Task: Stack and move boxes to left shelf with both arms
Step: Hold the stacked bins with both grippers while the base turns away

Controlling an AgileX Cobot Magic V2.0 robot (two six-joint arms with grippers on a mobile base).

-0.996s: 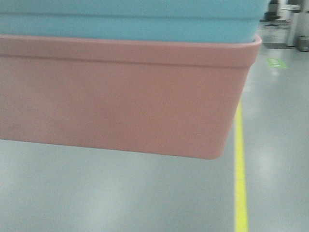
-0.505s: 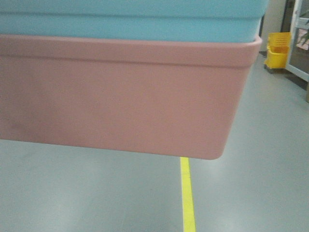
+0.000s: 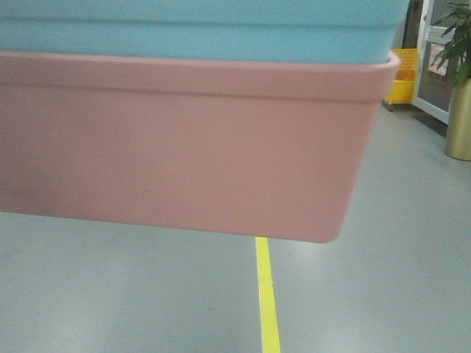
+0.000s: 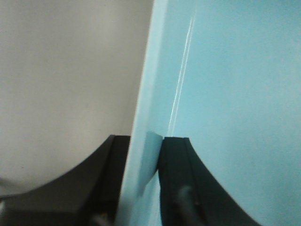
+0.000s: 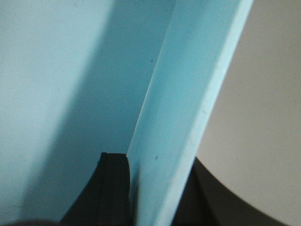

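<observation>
Two bins fill the upper part of the front view, nested one in the other: the light blue bin (image 3: 199, 29) sits inside the salmon pink bin (image 3: 184, 147), its band of wall showing above the pink rim. The pair hangs clear of the grey floor (image 3: 110, 294), with the pink bin's rounded corner at the lower right and its left end running out of frame. A yellow line (image 3: 266, 301) on the floor runs away from under that corner. Far off at the right stand a yellow tub (image 3: 403, 73) and a plant (image 3: 456, 37) in a gold pot (image 3: 460, 121).

At the wrist views, each arm pinches a blue wall. The left gripper (image 4: 141, 183) has one black finger (image 4: 176, 174) on the inner face and the other on the outer face, closed tight on the plastic between them. The right gripper (image 5: 153, 193) does the same on its side, with its inner finger (image 5: 113, 188) pressed to the wall (the outer one shows only as a dark shape). The pink rim is not seen caught in either grip.
</observation>
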